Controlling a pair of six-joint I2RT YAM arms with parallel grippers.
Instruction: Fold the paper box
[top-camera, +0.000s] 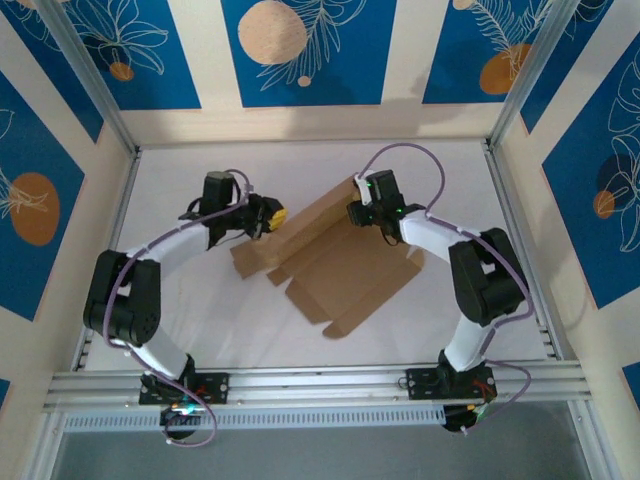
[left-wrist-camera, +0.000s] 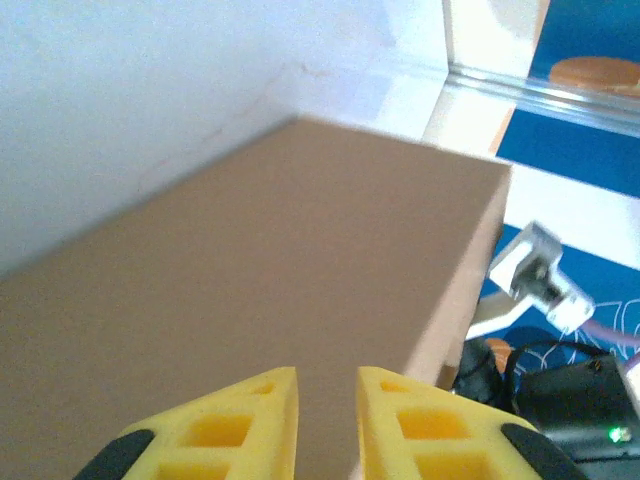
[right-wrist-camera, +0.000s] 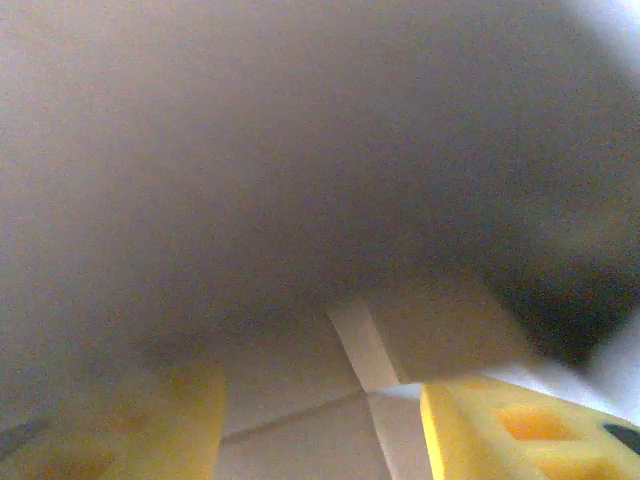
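Observation:
The paper box (top-camera: 345, 265) is a brown cardboard sheet with flaps, lying partly folded at an angle in the middle of the white table. My left gripper (top-camera: 277, 217) is at its upper left edge. In the left wrist view its yellow fingers (left-wrist-camera: 250, 420) stand a narrow gap apart, with nothing between them, close against a broad cardboard panel (left-wrist-camera: 300, 260). My right gripper (top-camera: 358, 213) is over the sheet's far corner. In the right wrist view the gripper (right-wrist-camera: 320, 400) is open wide, with blurred cardboard (right-wrist-camera: 300, 200) close over it and creased flaps between the fingers.
Aluminium rails (top-camera: 300, 385) run along the near edge and up both sides. Blue-patterned walls (top-camera: 300, 50) close in the table (top-camera: 450, 170). The right arm's wrist and cable (left-wrist-camera: 545, 280) show past the panel's right edge.

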